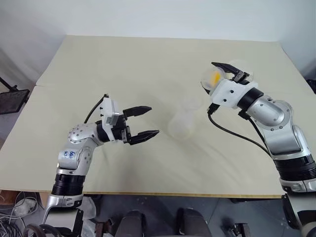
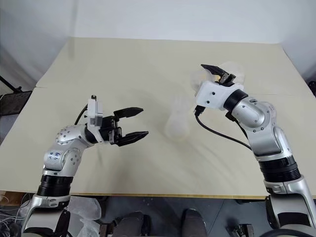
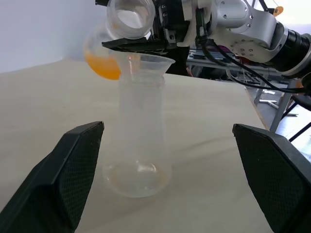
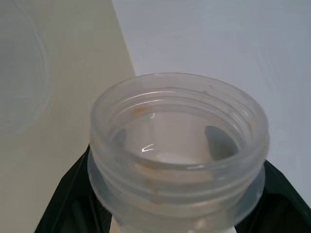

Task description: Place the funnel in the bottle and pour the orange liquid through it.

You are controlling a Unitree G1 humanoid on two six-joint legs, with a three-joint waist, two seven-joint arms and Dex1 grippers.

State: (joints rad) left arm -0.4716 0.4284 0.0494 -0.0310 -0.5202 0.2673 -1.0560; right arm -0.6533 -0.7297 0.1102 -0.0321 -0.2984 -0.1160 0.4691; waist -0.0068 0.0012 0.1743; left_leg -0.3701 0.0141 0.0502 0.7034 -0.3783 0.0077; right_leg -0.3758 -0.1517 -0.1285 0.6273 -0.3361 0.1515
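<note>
The robot's left gripper [image 1: 142,122] hovered over the pale wooden table [image 1: 123,64] with its black fingers spread wide and empty, just left of the small clear narrow-necked bottle [image 3: 138,141], probably ready to steady it; the colourless flared funnel [image 3: 146,65] already sat in that bottle's neck, so the placing looked done. To the right, the right gripper [image 1: 229,70] was clamped on a larger clear flask [image 3: 119,34], tipped over with its mouth beside the funnel's rim, the translucent orange liquid [image 3: 103,68] pooled low inside, apparently to begin pouring.
</note>
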